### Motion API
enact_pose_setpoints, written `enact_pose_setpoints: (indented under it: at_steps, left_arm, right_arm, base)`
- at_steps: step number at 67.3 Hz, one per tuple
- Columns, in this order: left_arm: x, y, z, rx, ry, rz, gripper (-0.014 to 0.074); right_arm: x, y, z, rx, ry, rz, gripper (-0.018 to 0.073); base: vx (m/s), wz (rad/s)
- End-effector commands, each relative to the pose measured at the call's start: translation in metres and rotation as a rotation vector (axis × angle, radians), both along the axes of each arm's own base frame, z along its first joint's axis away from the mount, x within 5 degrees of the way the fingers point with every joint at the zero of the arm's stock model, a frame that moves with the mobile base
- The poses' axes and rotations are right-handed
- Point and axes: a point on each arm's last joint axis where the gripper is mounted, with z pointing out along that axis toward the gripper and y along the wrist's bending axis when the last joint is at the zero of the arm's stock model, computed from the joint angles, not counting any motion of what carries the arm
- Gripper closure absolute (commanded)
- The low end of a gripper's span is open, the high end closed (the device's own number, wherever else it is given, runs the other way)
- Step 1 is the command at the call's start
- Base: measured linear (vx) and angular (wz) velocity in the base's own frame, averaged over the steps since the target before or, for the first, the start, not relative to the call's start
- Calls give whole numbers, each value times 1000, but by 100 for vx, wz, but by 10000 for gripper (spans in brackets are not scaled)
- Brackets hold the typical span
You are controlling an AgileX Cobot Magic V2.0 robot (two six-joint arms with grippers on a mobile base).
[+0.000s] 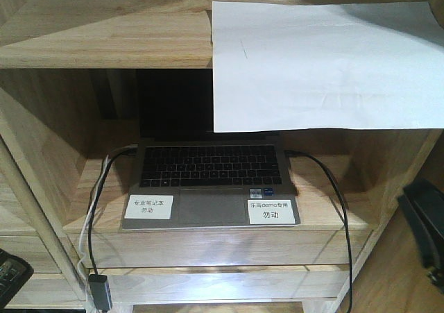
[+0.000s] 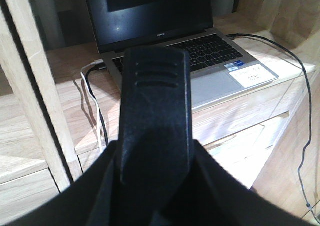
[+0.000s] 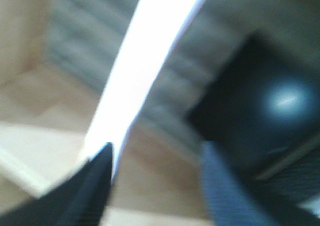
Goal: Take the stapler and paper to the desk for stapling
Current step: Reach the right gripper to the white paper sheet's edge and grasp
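The paper (image 1: 322,66) is a large white sheet on the top shelf, its front half hanging over the shelf edge. In the right wrist view the paper (image 3: 145,60) is a blurred white strip, and its lower end meets the tip of the left finger (image 3: 97,178). My right gripper (image 3: 157,151) is open, with wood and a bit of the paper showing between its fingers; in the front view it is the dark shape (image 1: 423,233) at the right edge. My left gripper (image 2: 155,156) is shut on the black stapler (image 2: 155,100), which sticks up between its jaws. The desk is out of view.
An open laptop (image 1: 208,188) with two white labels sits in the shelf unit (image 1: 104,42) under the paper. Black and white cables (image 1: 97,209) hang down at its left and a black cable (image 1: 340,209) at its right. Drawer fronts (image 1: 229,247) lie below.
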Motion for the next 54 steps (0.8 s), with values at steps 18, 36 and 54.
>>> enact_pose_setpoints:
  at_steps: [18, 36, 54]
  left_arm:
    - [2, -1, 18, -56, -110, -2, 603]
    - [2, -1, 18, -56, -110, -2, 603]
    - [2, -1, 18, -56, -110, -2, 603]
  right_arm:
    - [38, 14, 25, 104, -150, 119, 48]
    - [55, 16, 50, 99, -217, 104, 48]
    - [81, 20, 59, 112, -216, 93, 48]
  base:
    - [0, 0]
    - [0, 0]
    - [0, 0]
